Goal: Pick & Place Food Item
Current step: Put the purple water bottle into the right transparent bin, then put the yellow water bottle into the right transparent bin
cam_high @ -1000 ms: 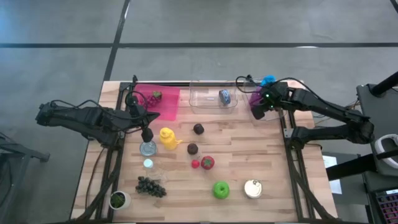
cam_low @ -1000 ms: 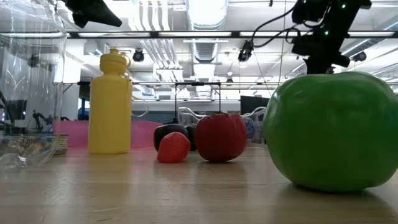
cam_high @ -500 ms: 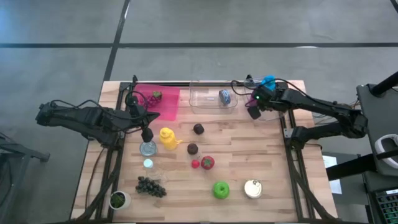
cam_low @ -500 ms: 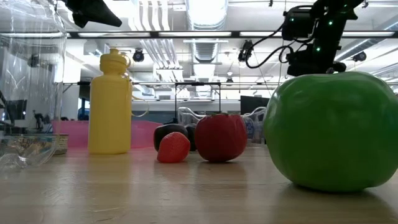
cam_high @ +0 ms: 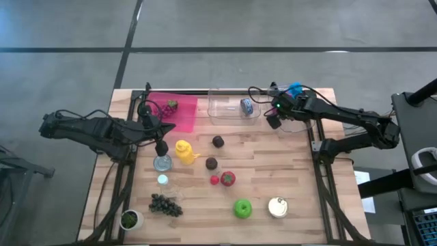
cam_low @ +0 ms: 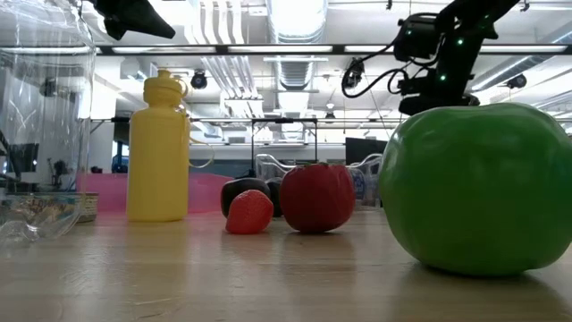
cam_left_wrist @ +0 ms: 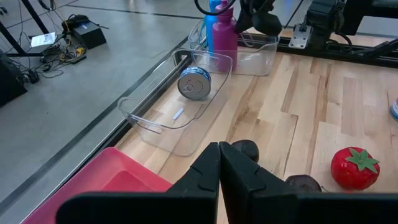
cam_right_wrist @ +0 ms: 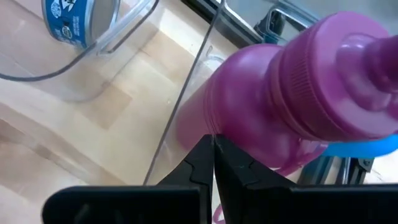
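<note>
My right pincer (cam_high: 272, 121) is shut tight with nothing in it. It hangs at the far right of the table, beside the clear bin (cam_high: 234, 109) with the blue can (cam_high: 246, 105). Right in front of it stands the purple bottle (cam_right_wrist: 298, 99). My left pincer (cam_left_wrist: 219, 163) is shut and empty too, waiting over the yellow bottle (cam_high: 183, 151). The food sits in the middle: two dark plums (cam_high: 217, 141), a strawberry (cam_high: 214, 180) and a tomato (cam_high: 228, 178). I think I could bump the purple bottle and tip it if I swing too low
</note>
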Motion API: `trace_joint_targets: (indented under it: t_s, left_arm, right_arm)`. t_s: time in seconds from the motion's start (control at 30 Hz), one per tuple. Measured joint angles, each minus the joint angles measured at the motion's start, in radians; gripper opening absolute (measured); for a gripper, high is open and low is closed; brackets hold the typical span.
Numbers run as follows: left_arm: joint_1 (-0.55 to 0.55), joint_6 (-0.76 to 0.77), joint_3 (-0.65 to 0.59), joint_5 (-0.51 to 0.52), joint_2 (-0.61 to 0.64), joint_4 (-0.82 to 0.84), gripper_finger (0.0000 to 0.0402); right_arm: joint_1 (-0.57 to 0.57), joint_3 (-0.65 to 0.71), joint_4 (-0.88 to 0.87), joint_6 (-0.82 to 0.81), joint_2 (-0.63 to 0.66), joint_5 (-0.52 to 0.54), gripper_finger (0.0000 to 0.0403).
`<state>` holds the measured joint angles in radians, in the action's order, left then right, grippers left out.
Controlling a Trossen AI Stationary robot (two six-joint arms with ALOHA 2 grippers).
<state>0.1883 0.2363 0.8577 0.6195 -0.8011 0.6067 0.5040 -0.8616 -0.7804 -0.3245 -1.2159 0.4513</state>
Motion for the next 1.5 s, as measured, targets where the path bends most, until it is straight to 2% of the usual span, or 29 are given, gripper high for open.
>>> trace_joint_targets:
  t_s: [0.23,0.6,0.73,1.13,1.27,1.5]
  left_arm:
    - [0.0,0.0,0.0,0.0,0.0,0.0,0.001]
    - [0.0,0.0,0.0,0.0,0.0,0.0,0.001]
    - [0.0,0.0,0.0,0.0,0.0,0.0,0.001]
    - [0.0,0.0,-0.013,0.0,0.0,0.0,0.001]
    - [-0.001,0.0,-0.013,0.0,0.0,-0.001,0.001]
    - [-0.002,-0.001,-0.013,0.01,0.0,-0.038,0.001]
  right_arm:
    - [0.024,0.0,0.06,0.042,-0.027,0.051,0.0008]
    - [0.04,0.0,0.166,0.099,-0.033,0.049,0.0008]
    - [0.023,0.0,0.166,0.105,0.003,0.049,0.0008]
    - [-0.145,0.0,0.2,0.108,0.216,0.049,0.0008]
    - [-0.239,0.0,0.261,0.128,0.234,0.049,0.0008]
    - [-0.394,0.002,0.401,0.277,0.204,0.046,0.0008]
